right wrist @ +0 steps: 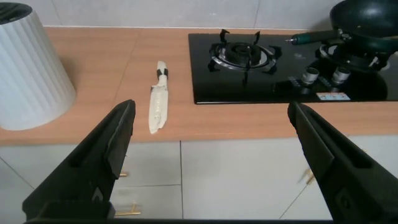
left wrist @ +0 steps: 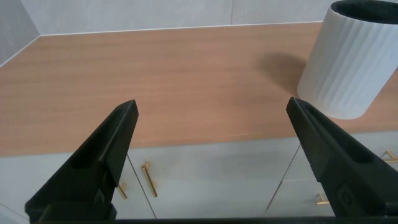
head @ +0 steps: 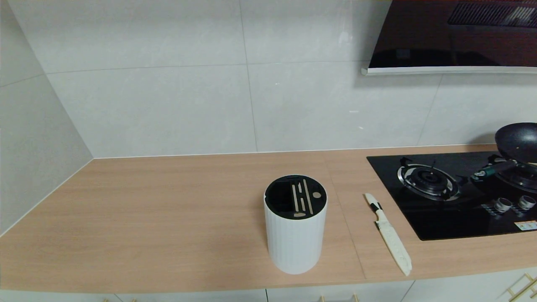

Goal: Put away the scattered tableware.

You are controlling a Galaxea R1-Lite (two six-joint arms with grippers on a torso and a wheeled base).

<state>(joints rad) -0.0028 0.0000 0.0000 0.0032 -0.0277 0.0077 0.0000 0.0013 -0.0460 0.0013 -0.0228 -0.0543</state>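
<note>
Wooden counter [head: 147,209] runs across the lower half of the head view, with grey wall tiles behind it.

Knife block [head: 295,235]: a white ribbed cylinder standing upright just right of centre, near the counter's front edge. Its black top has narrow slots.

Knife [head: 388,233]: lies flat on the counter at lower right, between the knife block and the black gas hob [head: 440,222]. It is apart from the block and just beside the hob's left edge. The narrow end with a dark band points toward the wall; the broader pale, speckled end points toward the front edge.

A dark pan [head: 518,140] sits on the far-right burner, and a range hood [head: 440,42] is at upper right.

Left gripper [left wrist: 214,165]: jaws spread wide, holding nothing — it hangs off the counter's front edge, above the cabinet fronts and their gold handles [left wrist: 149,179].

Right gripper [right wrist: 211,165]: also spread wide and empty, in front of the counter — the knife lies beyond it on the wood.
</note>
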